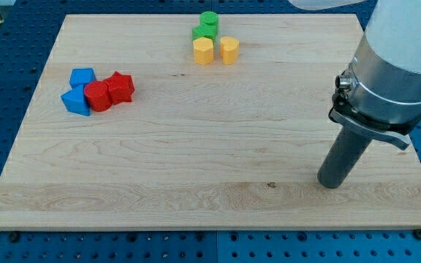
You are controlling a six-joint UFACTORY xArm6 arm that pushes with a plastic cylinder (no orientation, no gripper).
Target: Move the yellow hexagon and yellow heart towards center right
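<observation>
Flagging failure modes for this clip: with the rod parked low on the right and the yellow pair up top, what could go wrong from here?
1. The yellow hexagon and yellow heart sit right against the green blocks; a push from above could drag green along.
2. The two yellows sit side by side, so an off-centre push could split them.
3. My tip is far away at the view's lower right; an approach from that side would push them leftward, away from the goal.

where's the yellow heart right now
The yellow heart sits near the view's top edge of the board, just right of the yellow hexagon and below-right of the green blocks, far from my tip.
</observation>
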